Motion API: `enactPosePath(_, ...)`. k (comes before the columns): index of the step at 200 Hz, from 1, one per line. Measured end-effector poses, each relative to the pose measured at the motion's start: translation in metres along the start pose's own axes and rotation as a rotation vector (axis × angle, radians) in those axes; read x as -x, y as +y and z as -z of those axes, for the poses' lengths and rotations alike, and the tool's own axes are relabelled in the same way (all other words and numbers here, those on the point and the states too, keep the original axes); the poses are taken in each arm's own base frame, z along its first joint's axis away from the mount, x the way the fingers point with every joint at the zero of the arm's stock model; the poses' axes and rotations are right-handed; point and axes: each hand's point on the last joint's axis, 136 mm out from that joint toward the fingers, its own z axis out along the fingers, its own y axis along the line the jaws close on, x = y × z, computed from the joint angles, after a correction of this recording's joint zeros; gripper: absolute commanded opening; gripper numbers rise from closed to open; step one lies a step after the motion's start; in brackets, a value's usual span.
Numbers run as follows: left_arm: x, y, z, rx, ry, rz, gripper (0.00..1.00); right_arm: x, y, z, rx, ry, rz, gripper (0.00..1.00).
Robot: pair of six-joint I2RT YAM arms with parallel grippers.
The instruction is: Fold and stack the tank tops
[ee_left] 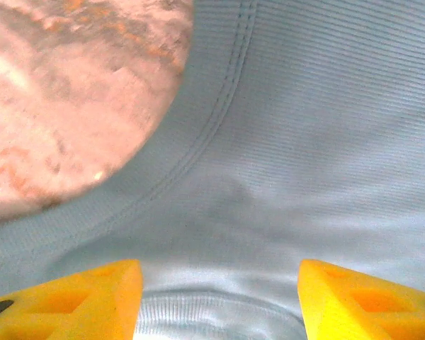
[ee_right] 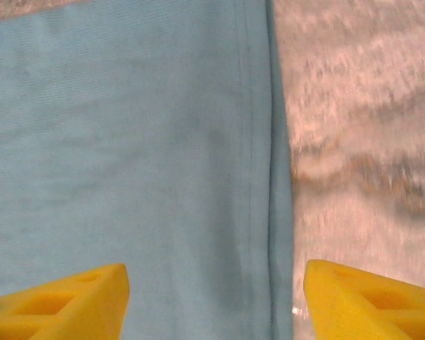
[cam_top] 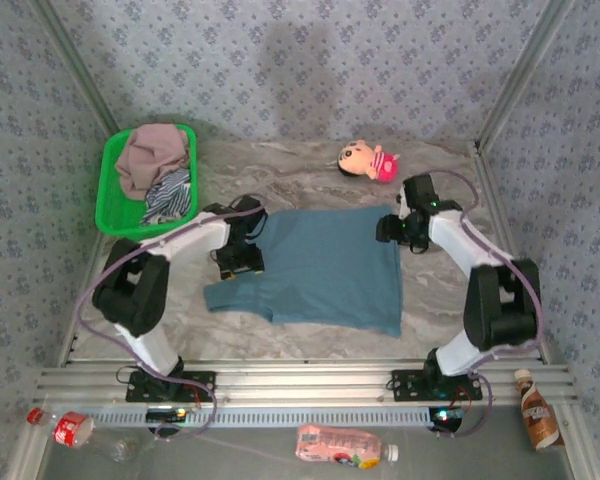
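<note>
Left wrist: ribbed teal tank top (ee_left: 304,142)

In the basket (cam_top: 108,215), the striped top (cam_top: 168,197) lies half buried under the mauve top (cam_top: 152,158). The left gripper (cam_top: 238,264) hides the teal top's (cam_top: 330,265) left edge. Wrist views crop the fingers (ee_left: 78,301) and blur the table (ee_left: 64,92). Labels on the near bottles (cam_top: 345,447) are unreadable.

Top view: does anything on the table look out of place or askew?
A plush doll lies just beyond the teal top; it looks odd because it is a toy, not laundry.
</note>
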Motion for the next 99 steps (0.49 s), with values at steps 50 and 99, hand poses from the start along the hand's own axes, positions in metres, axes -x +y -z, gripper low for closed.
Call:
enactPosePath(50, -0.079, -0.024, 0.012, -0.066, 0.071, -0.015, 0.61, -0.099, -0.001, 0.035, -0.033, 0.129, -0.353, 0.65)
enactPosePath(99, -0.13, -0.026, -0.01, -0.052, 0.112, 0.059, 0.61, -0.162, -0.01, 0.054, -0.158, 0.249, -0.661, 0.62)
